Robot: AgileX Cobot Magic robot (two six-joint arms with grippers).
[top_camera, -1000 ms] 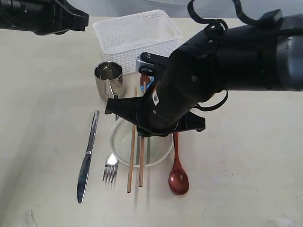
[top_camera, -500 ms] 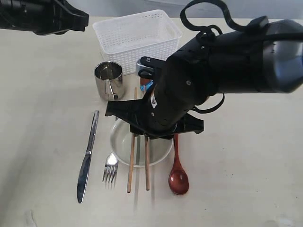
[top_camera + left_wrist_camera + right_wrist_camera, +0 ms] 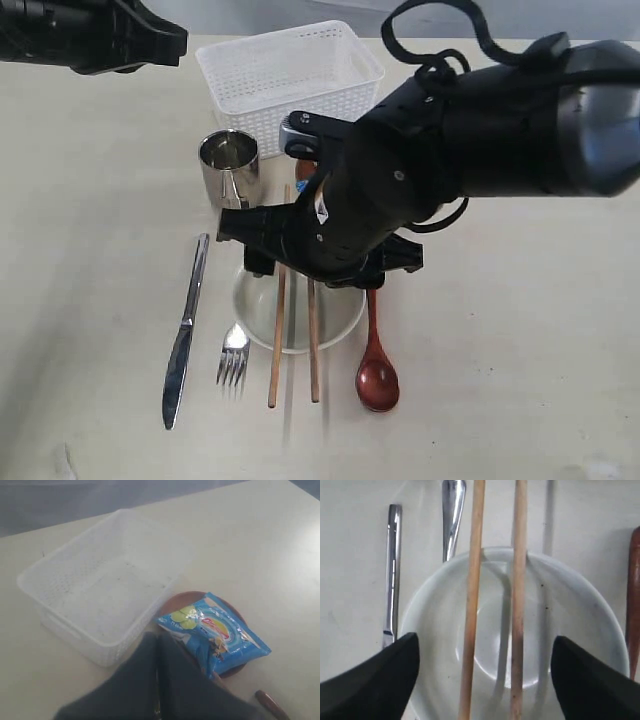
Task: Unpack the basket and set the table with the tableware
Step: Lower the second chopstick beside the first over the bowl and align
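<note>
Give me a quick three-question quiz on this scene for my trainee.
1. True or false: both chopsticks lie across the bowl.
2. What sits on the brown plate? A. blue chip bag B. steel cup C. fork
3. Is the right gripper open or shut?
Key: 1 true; 2 A; 3 open, its jaws standing either side of the chopsticks.

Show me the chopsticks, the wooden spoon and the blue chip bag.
chopsticks (image 3: pixel 471 610): right wrist view, mid-shaft of one stick.
wooden spoon (image 3: pixel 377 383): exterior view, its scoop end.
blue chip bag (image 3: pixel 215 632): left wrist view, middle of the bag.
</note>
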